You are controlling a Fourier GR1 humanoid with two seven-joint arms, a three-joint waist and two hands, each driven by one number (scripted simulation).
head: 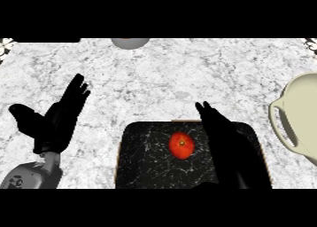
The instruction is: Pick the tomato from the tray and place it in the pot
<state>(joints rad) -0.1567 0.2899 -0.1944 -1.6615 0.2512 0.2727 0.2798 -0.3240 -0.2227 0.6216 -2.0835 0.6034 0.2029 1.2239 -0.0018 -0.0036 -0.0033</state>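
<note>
A red tomato point(180, 145) lies in the middle of a black marbled tray point(144, 159) near the counter's front edge. My right hand point(225, 142) hovers over the tray just right of the tomato, fingers straight and pointing away, open and holding nothing. The cream pot point(305, 113) with a side handle stands at the right edge, partly cut off by the view. My left hand point(56, 117) rests open at the left, fingers up, away from the tray.
The counter top is white marble. A grey round object point(129, 42) sits at the far edge, mostly out of view. Patterned tiles point(1, 48) show at the far corners.
</note>
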